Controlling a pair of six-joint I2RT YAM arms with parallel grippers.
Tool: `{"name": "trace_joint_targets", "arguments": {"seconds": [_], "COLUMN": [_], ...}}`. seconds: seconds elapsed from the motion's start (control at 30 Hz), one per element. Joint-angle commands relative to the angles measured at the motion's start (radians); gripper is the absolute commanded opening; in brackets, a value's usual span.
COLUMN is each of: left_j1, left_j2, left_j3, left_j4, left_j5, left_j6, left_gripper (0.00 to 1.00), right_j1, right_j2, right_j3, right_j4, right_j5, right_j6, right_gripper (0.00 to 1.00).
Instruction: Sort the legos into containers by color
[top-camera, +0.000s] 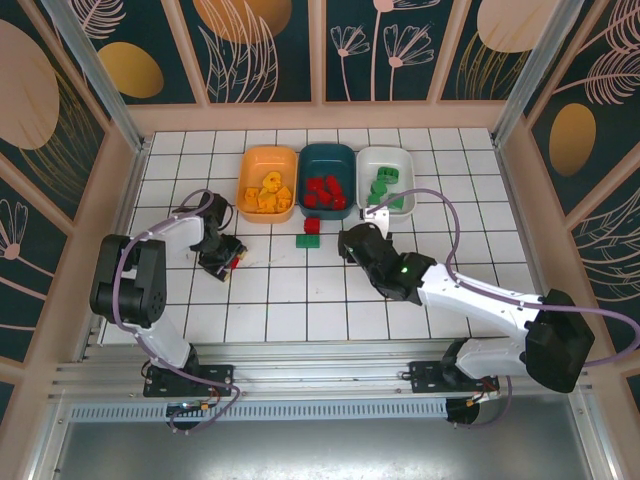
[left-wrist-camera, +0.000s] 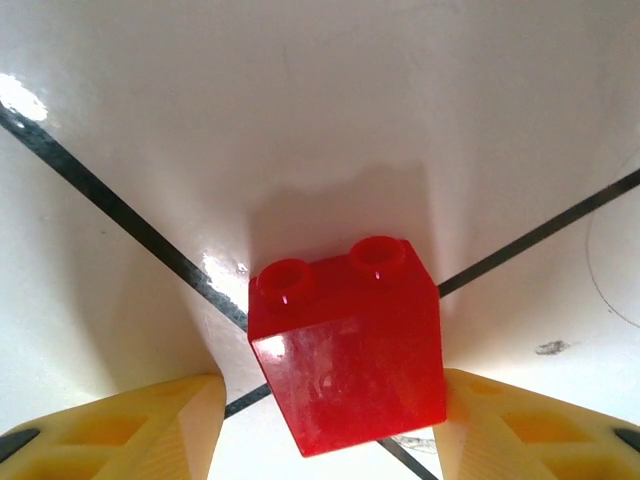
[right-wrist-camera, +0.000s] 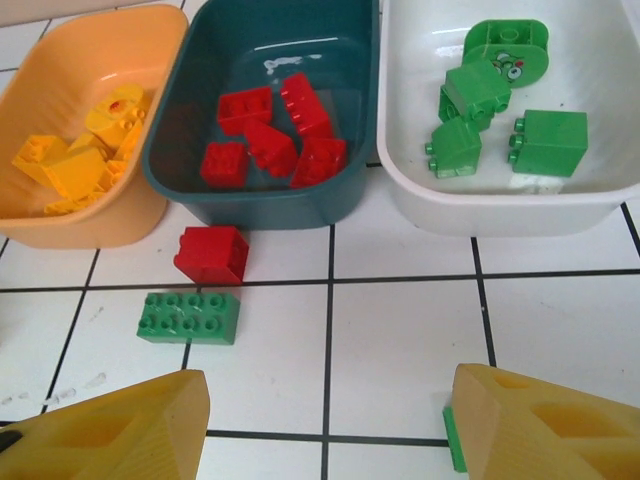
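Note:
A red lego (left-wrist-camera: 350, 350) with two studs lies on the white tiles between the fingers of my left gripper (left-wrist-camera: 330, 425). The right finger (left-wrist-camera: 520, 420) touches it; the left finger (left-wrist-camera: 150, 425) stands a little apart. From above, this gripper (top-camera: 225, 258) is left of centre. My right gripper (right-wrist-camera: 325, 420) hovers open over bare tile, a green sliver (right-wrist-camera: 453, 440) at its right finger. Ahead lie a red lego (right-wrist-camera: 212, 254) and a flat green lego (right-wrist-camera: 189, 317). The orange container (right-wrist-camera: 90, 60) holds yellow legos, the teal container (right-wrist-camera: 250, 30) red ones, the white container (right-wrist-camera: 420, 200) green ones.
The three containers (top-camera: 327, 150) stand in a row at the back of the tiled table. Wooden walls (top-camera: 130, 180) fence the table on the left, right and back. The right arm (top-camera: 470, 290) stretches diagonally across the right half.

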Motion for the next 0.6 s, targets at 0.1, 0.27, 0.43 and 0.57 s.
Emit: {"name": "trace_joint_targets", "arguments": {"seconds": [0.1,0.27,0.43,0.57], "left_j1": [0.034,0.037,0.036,0.036], "left_j2": [0.101,0.114,0.068,0.0], "left_j3": [-0.007,0.02,0.008,-0.025], "left_j4": [0.064,0.072,0.089,0.101], "left_j5": [-0.096,-0.191,-0.222,-0.216], "left_j6": [0.039,0.082,0.105,0.108], "left_gripper": [0.47,0.38,0.29,0.28], "right_j1": [0.011,0.025,0.035,0.037], "right_j2": [-0.029,-0.03,-0.028,-0.024], "right_j3": [-0.015,-0.003,0.005,0.004], "right_j4": [-0.017,-0.036,-0.044,-0.038], "right_j5": [0.051,0.07,0.082,0.082], "right_j6": [0.034,0.036,0.035,0.039], "right_gripper": [0.66,0.66,0.66,0.66]}}
